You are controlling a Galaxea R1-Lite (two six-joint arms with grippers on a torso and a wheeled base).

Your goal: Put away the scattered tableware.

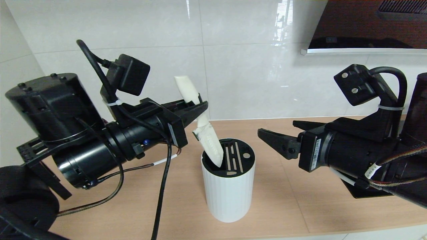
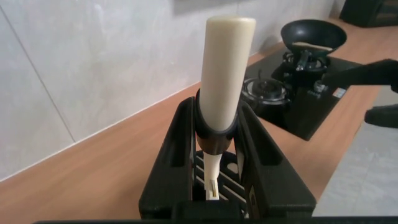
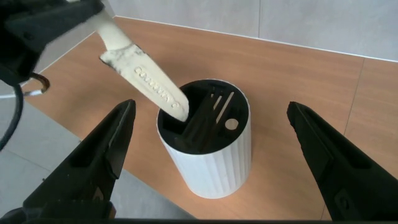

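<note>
The left claw (image 1: 199,110) is gripping a cream-coloured knife (image 1: 208,139) by its handle, its two black fingers (image 2: 176,144) pressing on either side where a dark collar is ringing the handle. The knife is hanging tilted, with the rounded end of the handle pointing up toward the tiled wall (image 1: 253,66) and the blade slanting down to the right. The blade tip is dipping into the wide opening on the left side of the black top of a white ribbed holder (image 1: 230,190). The rest of the blade is sticking out above the rim, and the handle is sitting well clear of the holder. The holder is standing upright on the wooden counter (image 1: 300,206), between the two arms, and its top is showing several narrow slots and a small round hole beside the wide opening. The right claw (image 1: 277,129) is hanging just to the right of the holder, near the level of its top, with its jaws spread wide and gripping nothing. Its fingers (image 3: 102,158) are pointing toward the holder from the right without touching it. Farther along the counter a black stove (image 2: 292,102) is sitting with a dark pan (image 2: 313,34) resting on a burner, and a dark hood (image 1: 367,30) is hanging on the wall above.
</note>
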